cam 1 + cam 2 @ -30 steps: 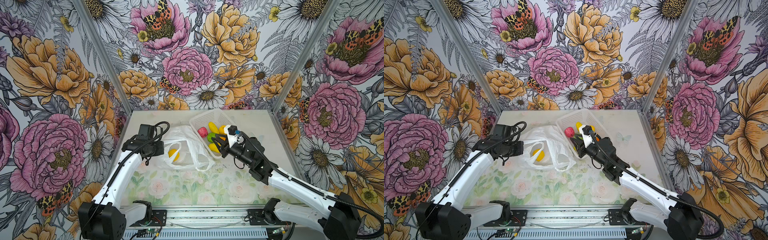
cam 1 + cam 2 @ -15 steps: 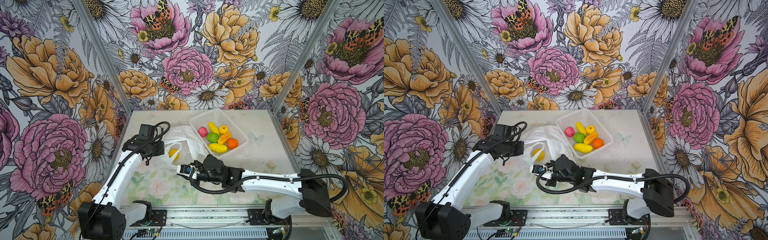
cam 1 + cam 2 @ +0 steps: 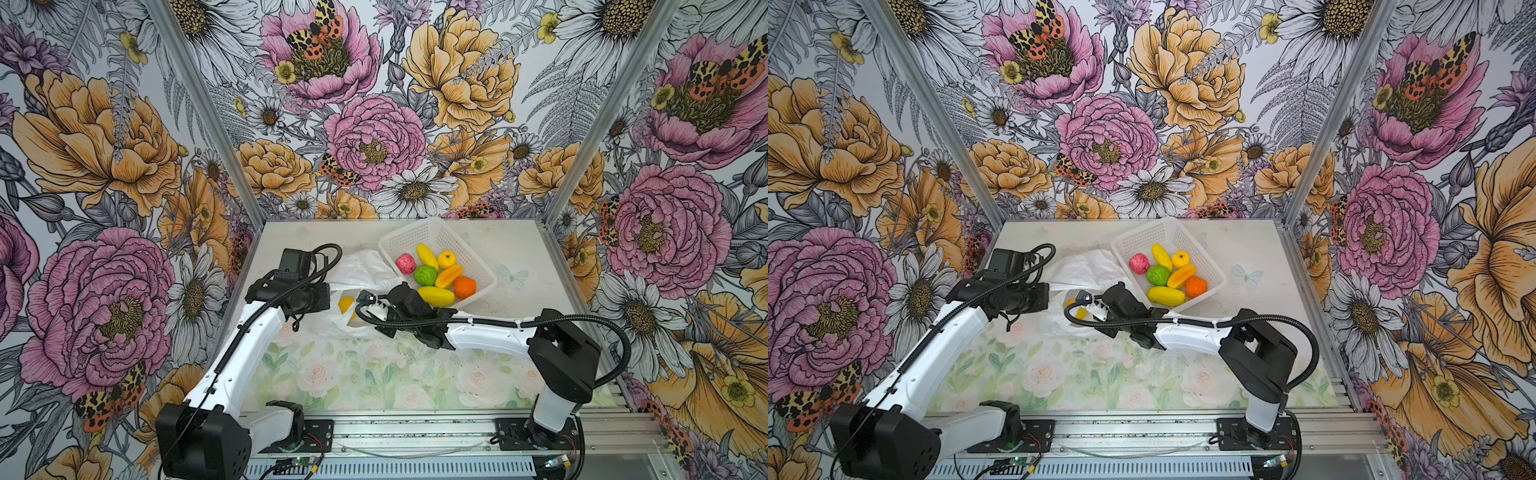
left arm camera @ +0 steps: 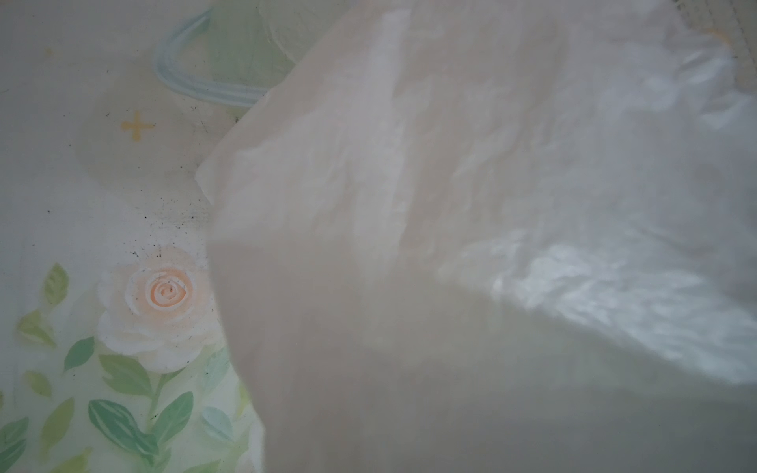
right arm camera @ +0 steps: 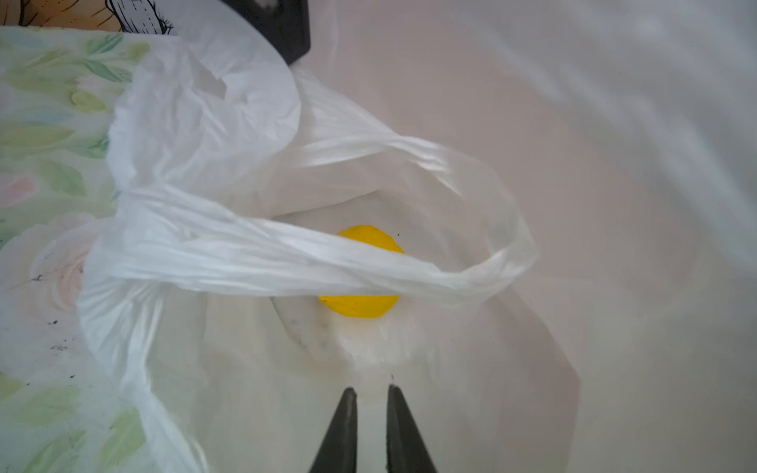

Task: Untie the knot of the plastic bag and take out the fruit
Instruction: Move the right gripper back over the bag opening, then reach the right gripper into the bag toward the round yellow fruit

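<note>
The left end effector (image 3: 330, 296) is clamped on the rim of the plastic bag (image 3: 361, 266), apparently to hold its mouth open. The right end effector (image 5: 370, 389), jaws narrowly apart and empty, faces the yellow fruit (image 5: 358, 305) just ahead, behind a loose handle (image 5: 245, 254).

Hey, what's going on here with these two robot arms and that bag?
Two arms are emptying a thin white plastic bag of toy fruit. The left gripper is shut on the bag's edge. The right gripper, fingers slightly apart and empty, points into the mouth at a round yellow fruit under a loose handle loop. Seven fruits lie in the white lattice basket.
</note>
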Controlling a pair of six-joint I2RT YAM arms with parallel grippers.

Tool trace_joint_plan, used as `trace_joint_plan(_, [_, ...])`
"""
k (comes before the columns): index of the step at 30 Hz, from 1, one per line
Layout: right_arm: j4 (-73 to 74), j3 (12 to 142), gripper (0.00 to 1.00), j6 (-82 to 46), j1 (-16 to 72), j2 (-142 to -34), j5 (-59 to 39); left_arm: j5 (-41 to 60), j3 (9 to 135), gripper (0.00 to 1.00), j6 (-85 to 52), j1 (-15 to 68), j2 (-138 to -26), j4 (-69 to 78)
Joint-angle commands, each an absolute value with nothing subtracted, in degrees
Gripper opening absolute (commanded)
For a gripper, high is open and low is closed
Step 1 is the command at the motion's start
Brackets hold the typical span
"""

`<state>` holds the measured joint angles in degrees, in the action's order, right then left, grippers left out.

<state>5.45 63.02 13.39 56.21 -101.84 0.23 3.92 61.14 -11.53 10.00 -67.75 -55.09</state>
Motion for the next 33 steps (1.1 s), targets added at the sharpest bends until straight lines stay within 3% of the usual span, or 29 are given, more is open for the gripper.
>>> trace_joint_plan(1, [3.0,66.5,0.21,13.6,56.9,-104.6,-1.8,4.4,60.6,0.0,-11.0,10.6,-67.9,-54.9])
trace_joint_plan(4, [1.4,68.1,0.34,15.3,58.6,-106.5,-3.0,4.3,60.6,0.0,-11.0,10.6,-68.0,-54.9])
trace_joint_plan(9, [0.0,71.3,0.68,17.1,61.9,-110.2,-7.1,4.2,60.6,0.0,-11.0,10.5,-68.1,-54.8])
trace_joint_plan(12, [-0.8,75.0,0.77,16.7,64.1,-114.0,-3.5,4.1,60.6,0.0,-11.0,10.5,-68.1,-54.8])
trace_joint_plan(17, [-2.1,81.5,0.8,13.5,65.3,-119.3,6.9,4.2,60.6,0.0,-11.0,10.5,-68.1,-54.9])
trace_joint_plan(24, [-0.7,82.5,0.7,5.8,62.0,-118.4,10.9,4.2,60.6,0.0,-11.0,10.5,-68.2,-54.8])
trace_joint_plan(33, [-0.8,88.6,0.87,1.1,58.4,-125.8,3.9,4.4,60.6,0.0,-11.0,10.6,-68.0,-54.8])
